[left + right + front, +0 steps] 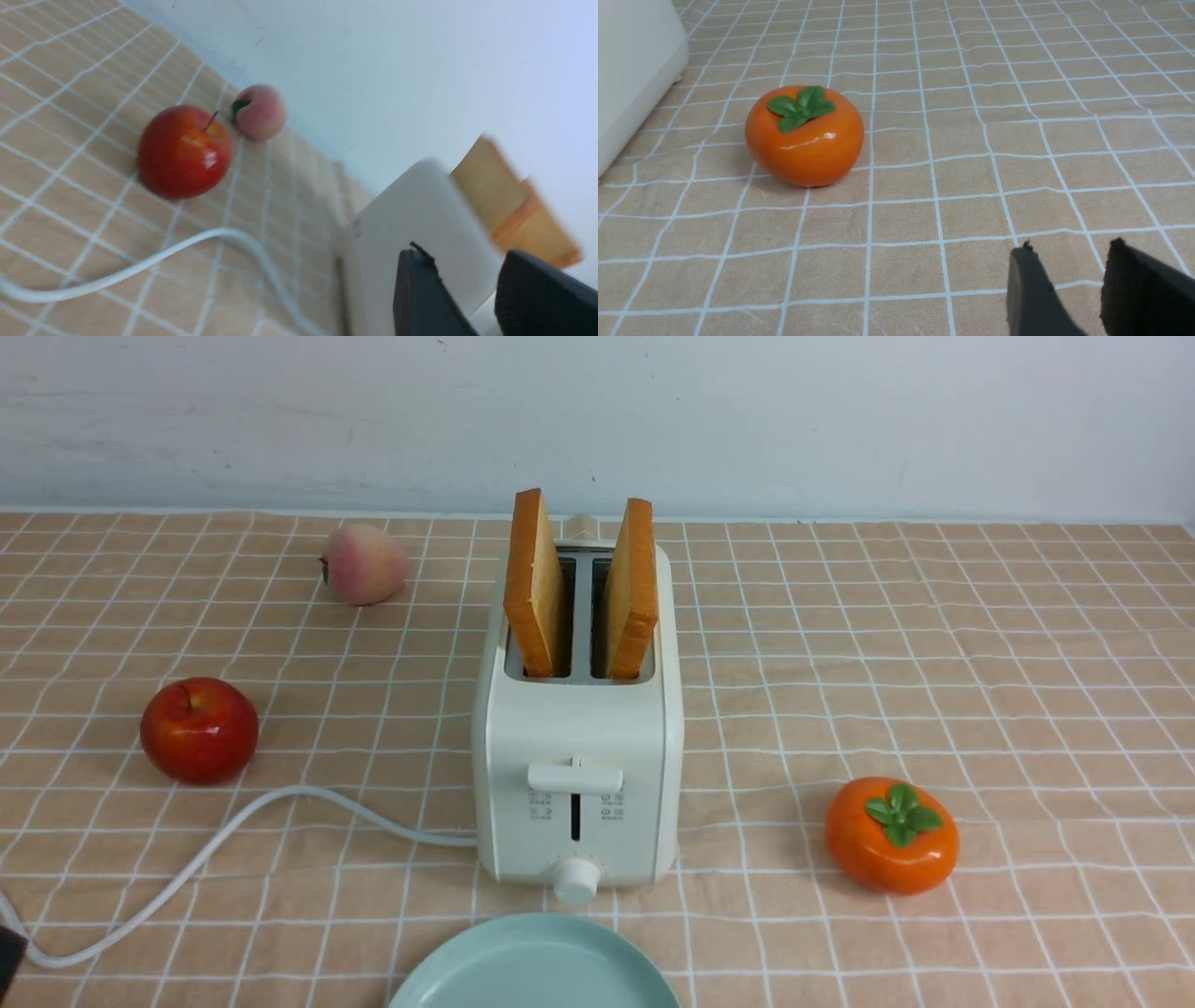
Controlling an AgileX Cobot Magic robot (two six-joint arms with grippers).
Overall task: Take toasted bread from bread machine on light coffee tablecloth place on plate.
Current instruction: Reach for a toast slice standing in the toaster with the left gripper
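The plate (534,959) is cut off by the front view's lower edge, and the power cord (215,840) is lost at its left edge. The lower halves of the toasted bread (536,581) are hidden inside the slots of the bread machine (576,728), whose printed markings are too small to be read. In the left wrist view, both are blurred. The left gripper (462,254) and right gripper (1071,247) are cropped, only dark tips being shown.

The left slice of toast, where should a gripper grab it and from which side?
Grip the upper half of the left slice, which stands clear above the toaster. Come straight down from above, jaws closing on its two broad faces: it stands nearly upright, with its lower part sunk inside.
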